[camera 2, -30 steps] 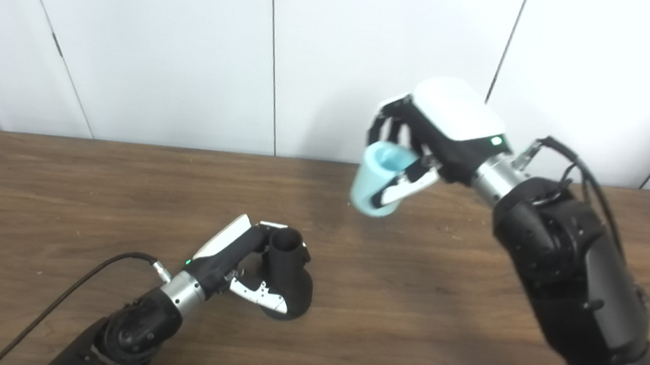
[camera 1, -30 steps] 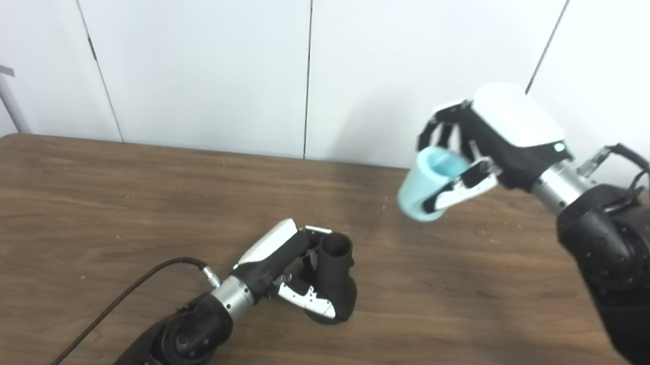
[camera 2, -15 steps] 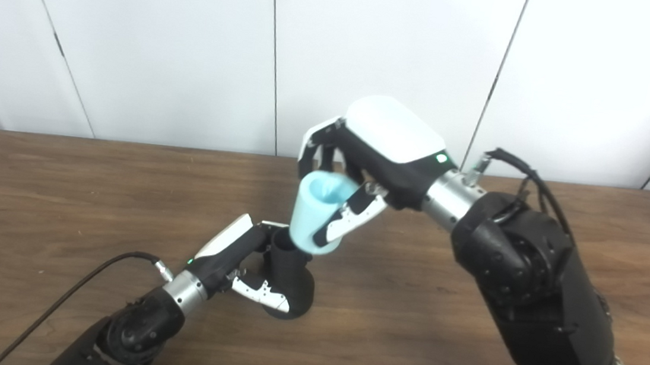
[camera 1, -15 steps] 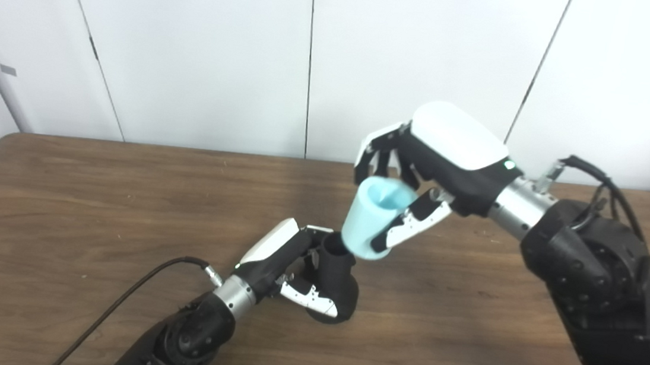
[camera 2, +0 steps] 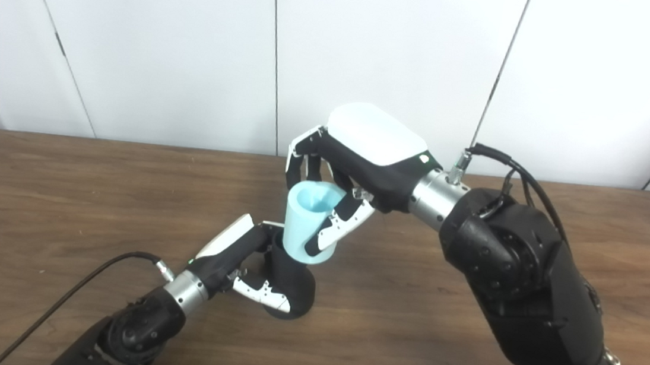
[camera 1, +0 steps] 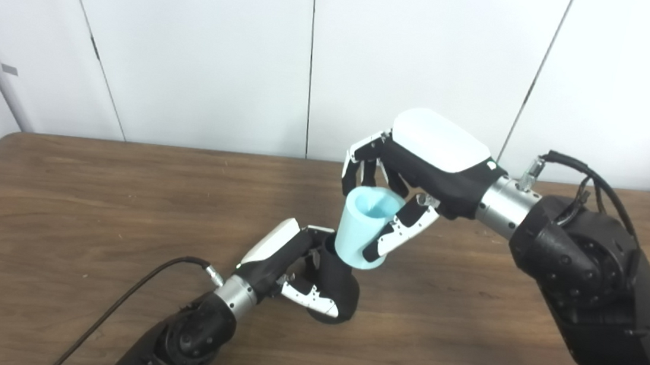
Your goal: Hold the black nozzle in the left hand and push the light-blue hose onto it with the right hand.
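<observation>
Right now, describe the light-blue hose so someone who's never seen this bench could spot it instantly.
Start at the brown wooden table and go to its middle, where the two arms meet. The right hand holds the light-blue hose, a short stubby tube with its open end up, over the top of the black nozzle held by the left hand. It is the only pale blue thing there.

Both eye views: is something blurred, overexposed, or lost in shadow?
Left eye view: sharp; the right hand has a bright, washed-out white back. Right eye view: the black nozzle shows little surface detail; the light-blue hose reads clearly; soft shadows on the table.
</observation>
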Controlling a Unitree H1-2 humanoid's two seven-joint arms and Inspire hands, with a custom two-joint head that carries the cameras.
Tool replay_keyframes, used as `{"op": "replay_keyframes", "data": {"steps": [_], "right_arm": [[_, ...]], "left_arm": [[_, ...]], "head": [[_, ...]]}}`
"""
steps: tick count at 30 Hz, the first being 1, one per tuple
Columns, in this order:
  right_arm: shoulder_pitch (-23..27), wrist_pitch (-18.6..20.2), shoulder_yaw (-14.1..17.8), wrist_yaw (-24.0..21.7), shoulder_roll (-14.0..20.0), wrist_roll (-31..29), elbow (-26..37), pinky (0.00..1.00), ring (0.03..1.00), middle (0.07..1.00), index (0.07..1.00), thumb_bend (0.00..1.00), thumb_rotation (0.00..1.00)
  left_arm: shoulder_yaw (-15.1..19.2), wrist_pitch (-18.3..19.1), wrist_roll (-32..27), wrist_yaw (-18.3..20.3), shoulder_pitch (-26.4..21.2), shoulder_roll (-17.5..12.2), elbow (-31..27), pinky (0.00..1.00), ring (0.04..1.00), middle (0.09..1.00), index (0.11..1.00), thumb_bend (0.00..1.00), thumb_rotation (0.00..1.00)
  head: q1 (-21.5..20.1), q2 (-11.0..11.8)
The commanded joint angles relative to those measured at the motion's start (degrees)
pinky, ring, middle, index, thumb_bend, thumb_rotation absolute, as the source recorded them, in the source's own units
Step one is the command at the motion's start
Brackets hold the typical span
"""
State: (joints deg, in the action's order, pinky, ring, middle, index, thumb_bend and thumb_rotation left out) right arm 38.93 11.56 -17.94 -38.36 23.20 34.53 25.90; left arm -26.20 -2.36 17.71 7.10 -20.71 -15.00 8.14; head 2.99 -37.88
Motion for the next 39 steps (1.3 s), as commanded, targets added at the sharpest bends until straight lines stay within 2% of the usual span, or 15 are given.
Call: {"op": "replay_keyframes", "data": {"steps": [1,7,19,28,39], "right_arm": [[2.1,-1.3,0.7,1.0,0.4,0.6,0.8,0.10,0.180,0.281,0.484,0.52,0.12],[1.6,-3.2,1.4,2.9,-0.4,0.4,0.5,0.10,0.179,0.288,0.484,0.52,0.12],[-2.4,-10.8,2.6,11.2,-3.5,0.1,-3.2,0.09,0.176,0.301,0.485,0.52,0.12],[-3.0,-14.0,3.3,14.6,-4.7,0.6,-5.4,0.10,0.195,0.319,0.485,0.52,0.12],[-3.6,-13.4,2.9,13.8,-4.7,1.2,-6.5,0.09,0.171,0.294,0.485,0.52,0.12]], "left_arm": [[-2.3,6.6,3.9,4.7,3.8,-1.0,4.1,0.36,0.424,0.496,0.472,0.53,0.00],[-2.2,6.8,3.7,4.7,3.9,-0.8,4.1,0.34,0.414,0.492,0.476,0.53,0.00],[-2.3,6.5,3.8,4.7,3.9,-0.9,4.1,0.35,0.416,0.494,0.473,0.53,0.00],[-2.3,7.1,3.9,4.9,4.0,-0.9,3.6,0.35,0.418,0.494,0.473,0.53,0.00],[-2.2,6.8,3.8,4.9,4.0,-1.1,3.7,0.35,0.420,0.494,0.473,0.53,0.00]], "head": [[0.1,0.0],[0.1,0.1],[0.2,0.0],[0.3,0.0],[0.4,-0.2]]}}
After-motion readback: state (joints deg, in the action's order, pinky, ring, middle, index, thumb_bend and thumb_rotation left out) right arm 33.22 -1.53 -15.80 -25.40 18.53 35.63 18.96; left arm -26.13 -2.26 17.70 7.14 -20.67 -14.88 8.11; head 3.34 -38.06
